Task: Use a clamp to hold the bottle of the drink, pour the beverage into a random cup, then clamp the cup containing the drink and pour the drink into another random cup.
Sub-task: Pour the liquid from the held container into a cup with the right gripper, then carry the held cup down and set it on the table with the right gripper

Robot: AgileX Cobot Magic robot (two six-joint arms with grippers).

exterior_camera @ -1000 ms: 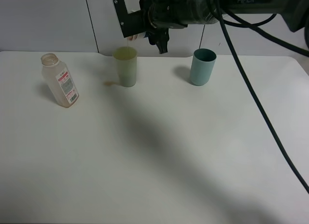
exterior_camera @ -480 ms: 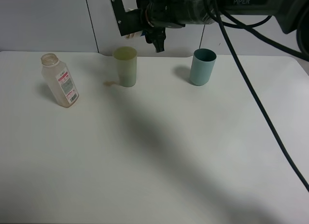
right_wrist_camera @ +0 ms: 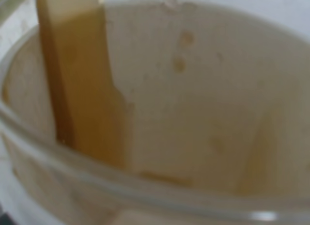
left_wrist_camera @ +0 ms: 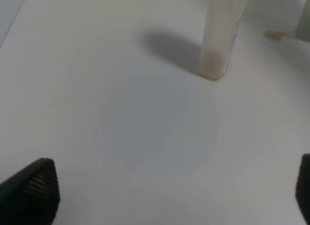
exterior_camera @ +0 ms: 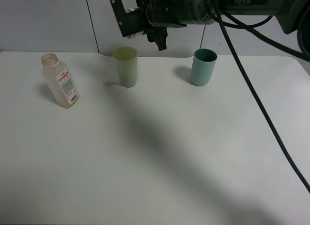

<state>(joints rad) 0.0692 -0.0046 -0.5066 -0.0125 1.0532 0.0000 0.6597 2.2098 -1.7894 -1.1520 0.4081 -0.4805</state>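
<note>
My right gripper reaches across the back of the table and is shut on the short cup, held tilted just above the rim of the pale yellow-green tumbler. In the right wrist view the cup's tan inside fills the frame, with a streak of brown beverage running down its wall. The clear bottle with the red-printed label stands uncapped at the left and looks nearly empty. It also shows ahead of my left gripper, which is open high over the table, well short of the bottle.
A teal cup stands at the back right. A small brown spill lies on the white table beside the tumbler. The right arm's black cable hangs across the right side.
The right gripper and the tilted cup have shifted slightly up and to the left over the tumbler. Bottle, tumbler and teal cup have stayed put.
</note>
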